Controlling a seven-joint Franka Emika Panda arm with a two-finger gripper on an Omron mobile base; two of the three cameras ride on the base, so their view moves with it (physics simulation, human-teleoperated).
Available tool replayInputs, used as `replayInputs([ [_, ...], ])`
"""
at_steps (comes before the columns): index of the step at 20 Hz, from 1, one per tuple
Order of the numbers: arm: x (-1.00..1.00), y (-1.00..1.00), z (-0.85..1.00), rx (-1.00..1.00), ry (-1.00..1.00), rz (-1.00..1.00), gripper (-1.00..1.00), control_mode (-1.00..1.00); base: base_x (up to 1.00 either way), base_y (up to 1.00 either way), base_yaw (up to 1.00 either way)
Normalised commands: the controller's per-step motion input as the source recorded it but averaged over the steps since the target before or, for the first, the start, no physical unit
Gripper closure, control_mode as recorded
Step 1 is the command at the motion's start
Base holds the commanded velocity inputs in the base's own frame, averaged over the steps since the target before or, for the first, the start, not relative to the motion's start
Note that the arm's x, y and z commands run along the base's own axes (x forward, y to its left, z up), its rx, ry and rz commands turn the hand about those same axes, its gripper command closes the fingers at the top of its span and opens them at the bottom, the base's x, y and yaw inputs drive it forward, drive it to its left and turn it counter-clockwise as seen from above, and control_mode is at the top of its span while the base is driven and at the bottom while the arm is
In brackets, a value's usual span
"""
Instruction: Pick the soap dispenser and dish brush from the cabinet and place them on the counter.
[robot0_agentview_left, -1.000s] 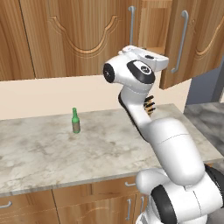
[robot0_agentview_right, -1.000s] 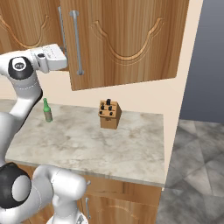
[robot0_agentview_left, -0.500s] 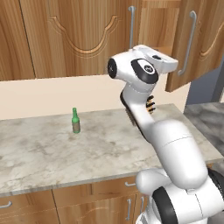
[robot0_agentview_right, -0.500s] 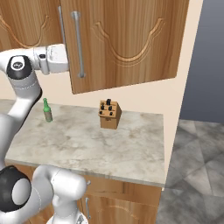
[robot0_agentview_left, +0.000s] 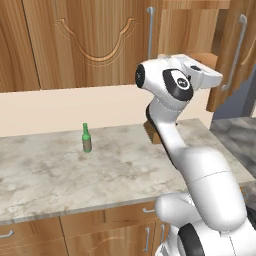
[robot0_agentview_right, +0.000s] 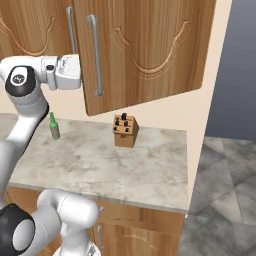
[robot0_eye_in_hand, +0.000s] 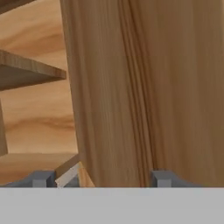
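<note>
reaching up at the cabinet (robot0_agentview_left: 100, 45), the gripper (robot0_eye_in_hand: 100, 179) now sits right against the edge of the open door (robot0_eye_in_hand: 144, 87), its jaws standing apart on either side of it and narrowing from a second ago, gripping nothing that i can tell; the arm has sunk slightly and swung to the right, so the fetching has barely begun. beyond the hand lies one inner shelf (robot0_eye_in_hand: 26, 70); soap dispenser and brush are hidden. below it on the counter (robot0_agentview_left: 75, 175): one green bottle (robot0_agentview_left: 87, 138), one knife block (robot0_agentview_right: 125, 131)
</note>
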Motion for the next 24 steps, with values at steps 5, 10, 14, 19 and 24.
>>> replayInputs([
  [5,-0.59,-0.72,0.0,0.0,0.14,-0.04,-1.0,-1.0,0.0,0.0,0.0],
  [10,-0.57,-0.7,0.0,0.0,0.16,-0.03,-1.0,-1.0,0.0,0.0,0.0],
  [14,-0.55,-0.63,0.0,0.0,0.16,-0.03,-1.0,-1.0,0.0,0.0,0.0],
  [19,-0.45,-0.51,0.0,0.0,0.13,-0.02,-1.0,-1.0,0.0,0.0,0.0],
  [24,-0.38,-0.5,0.0,0.0,0.08,-0.02,-1.0,-1.0,0.0,0.0,0.0],
])
